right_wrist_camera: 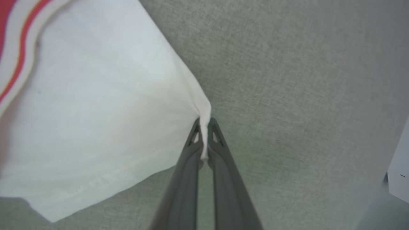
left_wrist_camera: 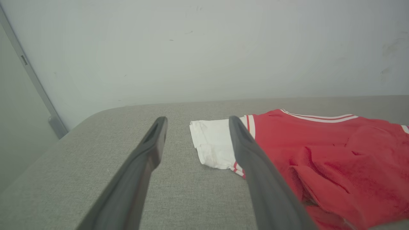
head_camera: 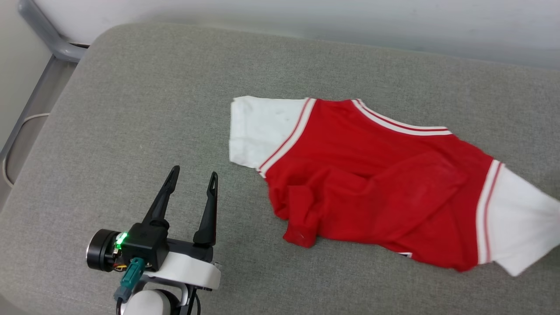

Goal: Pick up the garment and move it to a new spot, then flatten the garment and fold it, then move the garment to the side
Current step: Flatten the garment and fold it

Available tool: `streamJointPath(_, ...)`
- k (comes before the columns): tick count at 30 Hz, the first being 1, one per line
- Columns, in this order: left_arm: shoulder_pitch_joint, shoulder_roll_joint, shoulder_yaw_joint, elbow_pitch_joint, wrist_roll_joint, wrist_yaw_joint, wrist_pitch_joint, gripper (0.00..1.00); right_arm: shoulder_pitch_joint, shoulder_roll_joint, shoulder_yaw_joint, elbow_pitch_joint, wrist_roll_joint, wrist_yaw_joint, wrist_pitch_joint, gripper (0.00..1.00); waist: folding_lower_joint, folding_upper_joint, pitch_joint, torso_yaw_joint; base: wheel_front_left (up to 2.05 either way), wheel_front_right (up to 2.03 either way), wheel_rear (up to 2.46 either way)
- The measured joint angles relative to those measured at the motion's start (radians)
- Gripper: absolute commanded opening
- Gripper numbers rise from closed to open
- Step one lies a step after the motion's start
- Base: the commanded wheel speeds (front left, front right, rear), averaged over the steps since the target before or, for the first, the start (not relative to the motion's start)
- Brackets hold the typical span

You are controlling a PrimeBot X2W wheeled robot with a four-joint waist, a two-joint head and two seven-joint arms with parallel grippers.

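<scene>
Pinching a white sleeve edge, your right gripper point(right_wrist_camera: 204, 122) held the garment point(head_camera: 372, 183) — rumpled, lying from the middle of the grey cushion point(head_camera: 131, 109) to its right edge. Left gripper point(head_camera: 194, 171): fingers spread, empty, near the front-left corner. Flattening, folding and setting aside — all outstanding, I judge.

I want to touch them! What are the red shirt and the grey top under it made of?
The shirt looks like soft, matte cloth: it creases limply. The grey top looks like coarse woven fabric, maybe padded: visible weave, rounded corner.
</scene>
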Motion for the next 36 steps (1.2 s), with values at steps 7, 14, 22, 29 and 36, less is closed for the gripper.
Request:
streamJointPath(7,-0.011,-0.004,0.007,-0.003,0.007,-0.011,0.0,1.0,-0.055,-0.156,0.015,0.089,-0.042,0.0,-0.1,0.0,-0.0001,0.0,0.022,-0.003,0.0,0.0,0.0)
streamJointPath(14,-0.033,-0.008,0.005,-0.001,0.011,-0.022,0.0,1.0,-0.165,-0.204,0.019,0.204,-0.124,0.0,-0.264,0.0,0.0,0.0,0.049,0.007,0.0,0.0,0.0)
streamJointPath(22,-0.043,-0.014,0.002,0.014,0.015,-0.024,0.0,1.0,-0.235,-0.143,-0.006,0.343,-0.167,0.0,-0.393,1.0,0.0,0.0,0.053,0.022,0.0,0.0,0.0)
streamJointPath(29,-0.037,-0.017,0.02,0.031,0.007,-0.026,0.0,1.0,-0.247,-0.051,-0.039,0.368,-0.173,0.0,-0.586,1.0,-0.0001,0.0,0.005,-0.005,0.0,0.0,0.0)
streamJointPath(36,-0.012,-0.012,0.056,0.026,-0.004,-0.034,0.0,1.0,-0.212,0.078,-0.098,0.283,-0.138,0.0,-0.821,1.0,-0.0001,0.0,-0.07,-0.059,0.0,0.0,0.0)
